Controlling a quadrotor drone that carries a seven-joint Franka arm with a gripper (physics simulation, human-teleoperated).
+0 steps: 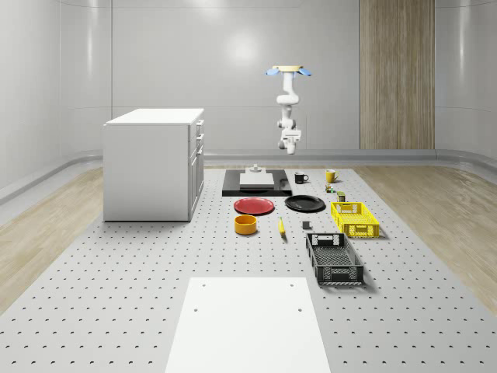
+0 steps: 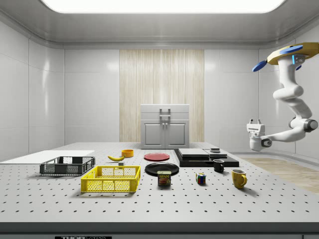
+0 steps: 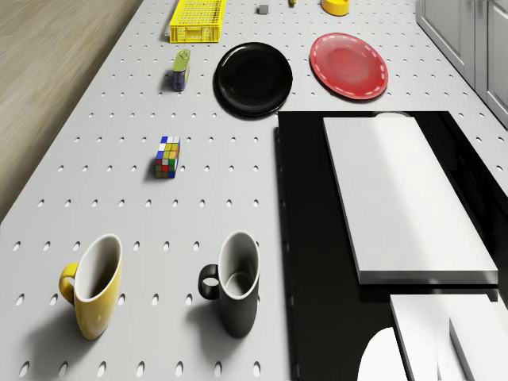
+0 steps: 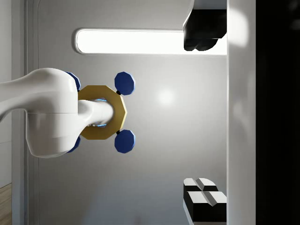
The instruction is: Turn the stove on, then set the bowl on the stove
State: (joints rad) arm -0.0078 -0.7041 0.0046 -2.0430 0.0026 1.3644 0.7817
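Note:
The stove [image 1: 235, 187] is a black slab with a pale block on top, at the far middle of the table; it also appears as the stove [image 2: 189, 158] and the stove [image 3: 309, 238]. An orange bowl [image 1: 245, 224] sits nearer the front, past the red plate; from the side the bowl [image 2: 127, 153] is small, and from the drone the bowl [image 3: 336, 6] is far off. The drone [image 1: 288, 71] hovers high beyond the table's far end. My gripper [image 2: 255, 121] hangs in the air off the side view's right of the stove, pointing upward, open and holding nothing. Its fingers [image 4: 205, 201] stand wide apart.
A red plate [image 1: 254, 206] and a black plate [image 1: 304, 203] lie between stove and bowl. Black mug [image 3: 236, 282], yellow mug [image 3: 95, 286], colour cube [image 3: 167, 155] and can [image 3: 181, 69] stand beside the stove. Yellow basket [image 1: 355, 218], black basket [image 1: 334, 258], white cabinet [image 1: 155, 163].

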